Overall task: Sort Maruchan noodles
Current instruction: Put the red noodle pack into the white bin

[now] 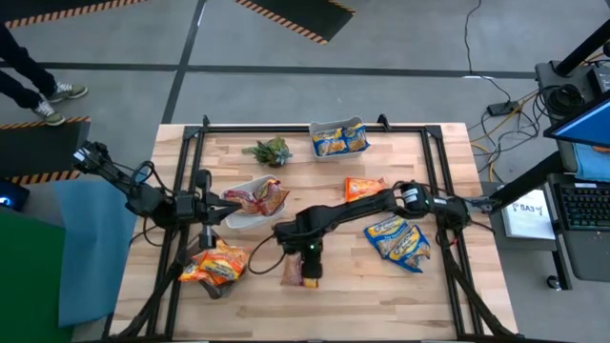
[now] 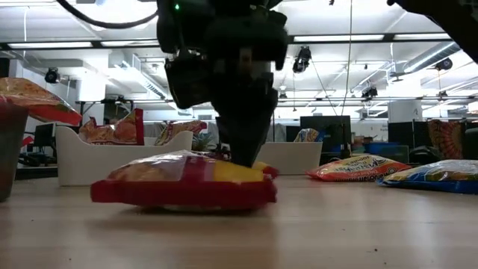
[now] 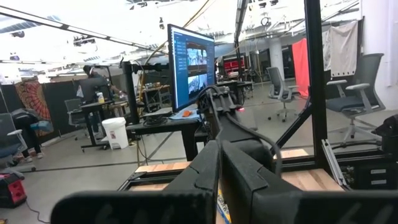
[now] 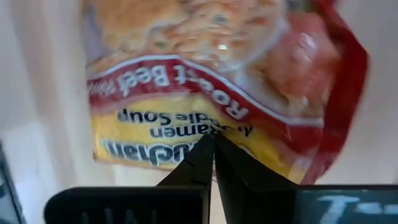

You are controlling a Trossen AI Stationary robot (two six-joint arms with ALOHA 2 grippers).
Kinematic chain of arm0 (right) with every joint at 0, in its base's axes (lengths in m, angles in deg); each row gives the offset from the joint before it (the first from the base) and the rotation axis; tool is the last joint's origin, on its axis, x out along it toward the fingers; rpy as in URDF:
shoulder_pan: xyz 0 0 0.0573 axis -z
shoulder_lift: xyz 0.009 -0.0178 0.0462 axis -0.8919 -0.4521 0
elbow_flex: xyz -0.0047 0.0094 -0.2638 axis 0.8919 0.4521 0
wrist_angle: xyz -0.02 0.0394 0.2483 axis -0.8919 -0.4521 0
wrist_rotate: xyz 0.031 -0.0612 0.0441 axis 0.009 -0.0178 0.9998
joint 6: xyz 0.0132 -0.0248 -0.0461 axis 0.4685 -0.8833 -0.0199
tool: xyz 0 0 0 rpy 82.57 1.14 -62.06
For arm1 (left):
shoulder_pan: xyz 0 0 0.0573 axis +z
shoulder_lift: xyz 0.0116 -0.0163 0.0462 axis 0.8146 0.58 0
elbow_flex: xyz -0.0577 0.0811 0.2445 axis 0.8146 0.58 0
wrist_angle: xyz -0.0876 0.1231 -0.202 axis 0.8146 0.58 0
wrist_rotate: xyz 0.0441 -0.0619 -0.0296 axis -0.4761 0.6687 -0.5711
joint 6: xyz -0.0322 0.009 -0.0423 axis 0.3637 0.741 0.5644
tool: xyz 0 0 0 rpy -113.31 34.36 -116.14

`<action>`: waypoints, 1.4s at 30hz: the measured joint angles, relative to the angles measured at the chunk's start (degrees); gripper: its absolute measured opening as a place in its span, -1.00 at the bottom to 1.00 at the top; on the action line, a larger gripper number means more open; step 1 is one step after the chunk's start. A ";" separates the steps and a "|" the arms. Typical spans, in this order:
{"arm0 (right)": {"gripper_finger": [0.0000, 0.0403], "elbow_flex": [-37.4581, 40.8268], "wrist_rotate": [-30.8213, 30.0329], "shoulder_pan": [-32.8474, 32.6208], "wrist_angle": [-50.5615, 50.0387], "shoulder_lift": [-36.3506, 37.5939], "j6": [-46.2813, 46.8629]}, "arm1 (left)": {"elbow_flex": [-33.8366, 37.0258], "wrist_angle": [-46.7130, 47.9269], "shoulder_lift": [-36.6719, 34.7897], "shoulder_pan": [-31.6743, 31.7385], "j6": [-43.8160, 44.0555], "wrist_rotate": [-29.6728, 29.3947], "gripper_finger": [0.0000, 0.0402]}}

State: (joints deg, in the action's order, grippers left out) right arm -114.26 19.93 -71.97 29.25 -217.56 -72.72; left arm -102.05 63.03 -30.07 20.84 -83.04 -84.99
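A dark red Maruchan packet (image 1: pixel 294 272) lies flat on the table near its near edge, seen close up in the low view (image 2: pixel 179 187). My right gripper (image 1: pixel 311 259) stands over it, fingers down and shut, tips on its yellow band (image 4: pixel 211 144). My left gripper (image 1: pixel 204 226) is shut and hovers by the white tub (image 1: pixel 250 215), which holds dark red packets (image 1: pixel 259 197). Two blue-yellow packets (image 1: pixel 400 238) and one orange packet (image 1: pixel 364 188) lie loose on the right half of the table. My right gripper comes from above, pointing down, onto the packet's yellow printed band (image 4: pixel 186 140) near one end. Its fingertips (image 4: pixel 200 158) are closed together there, on the wrapper film. The packet still lies flat on the table (image 2: pixel 179 200).
A white tub with blue packets (image 1: pixel 338 139) sits at the far edge, beside a small green plant (image 1: pixel 269 150). A grey tub with orange packets (image 1: pixel 217 265) is near left. Black frame rails (image 1: pixel 191 191) run along both sides. Bare wood lies along the near edge.
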 joint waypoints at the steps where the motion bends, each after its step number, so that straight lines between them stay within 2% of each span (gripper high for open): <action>1: -0.96 0.00 -0.54 0.30 0.00 0.00 0.53 | 0.00 0.00 0.00 0.00 0.00 0.02 -1.00; 9: -0.96 0.00 -6.92 2.12 -2.09 0.05 2.23 | 0.00 0.02 0.00 0.00 -0.02 0.00 -1.00; 15: -0.96 0.01 -14.72 3.45 -8.46 0.11 1.17 | 0.00 0.04 0.00 0.00 -0.02 0.00 -1.00; 22: -0.96 0.12 -15.14 3.80 -10.89 1.57 0.58 | 0.00 0.06 0.00 0.00 -0.02 0.00 -1.00; 27: -0.96 1.01 -15.17 3.43 -9.73 6.14 -1.79 | 0.00 0.07 0.00 0.00 -0.02 0.00 -1.00; 31: -0.96 7.08 -15.20 2.72 -1.61 11.83 -3.57 | 0.00 0.06 -0.04 0.00 -0.20 0.00 -1.00; 42: -0.96 35.63 -15.20 2.35 31.35 30.94 -1.90 | -0.02 -2.29 -0.04 0.02 -6.75 -0.03 -1.00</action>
State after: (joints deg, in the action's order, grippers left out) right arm -78.62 4.73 -69.62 60.60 -186.63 -74.62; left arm -102.07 60.74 -30.11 20.86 -89.78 -85.02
